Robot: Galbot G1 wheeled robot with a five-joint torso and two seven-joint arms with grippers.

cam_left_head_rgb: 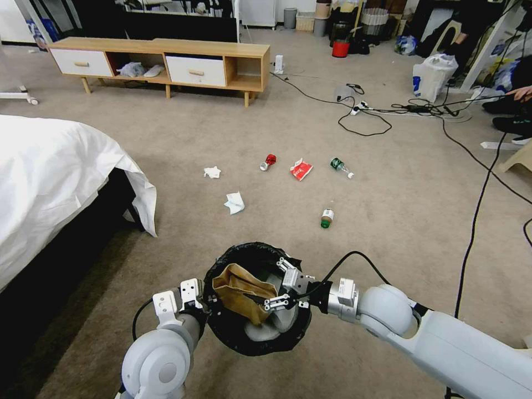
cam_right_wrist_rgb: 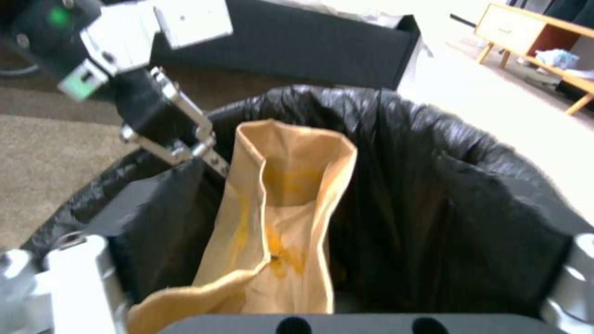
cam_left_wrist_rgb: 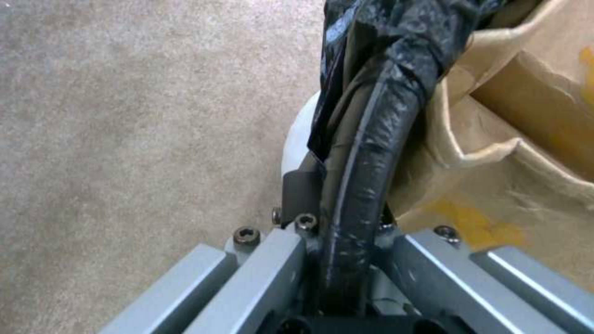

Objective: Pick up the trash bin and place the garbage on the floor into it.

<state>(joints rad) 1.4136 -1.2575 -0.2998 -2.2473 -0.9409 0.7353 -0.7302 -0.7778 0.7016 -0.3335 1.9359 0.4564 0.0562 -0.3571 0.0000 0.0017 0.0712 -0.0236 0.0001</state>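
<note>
The trash bin (cam_left_head_rgb: pixel 250 249), lined with a black bag, hangs in front of me, and my left gripper (cam_left_head_rgb: pixel 206 300) is shut on its near-left rim (cam_left_wrist_rgb: pixel 365 153). A crumpled brown paper bag (cam_left_head_rgb: pixel 244 291) lies inside it (cam_right_wrist_rgb: pixel 291 204). Over the bin's right side, my right gripper (cam_left_head_rgb: pixel 277 284) is open, one finger (cam_right_wrist_rgb: pixel 74 269) on each side of the bag. More garbage lies on the carpet ahead: two white tissues (cam_left_head_rgb: pixel 212 172) (cam_left_head_rgb: pixel 235 203), a crushed red can (cam_left_head_rgb: pixel 268 162), a red-white wrapper (cam_left_head_rgb: pixel 301 169) and two small bottles, one green-labelled and one white-labelled.
A bed with a white cover (cam_left_head_rgb: pixel 55 177) fills the left side. A low wooden cabinet (cam_left_head_rgb: pixel 160 61) stands at the back. Black cables (cam_left_head_rgb: pixel 476 210) run across the floor on the right, near a white shopping bag (cam_left_head_rgb: pixel 432 75). A red bucket (cam_left_head_rgb: pixel 340 49) sits far back.
</note>
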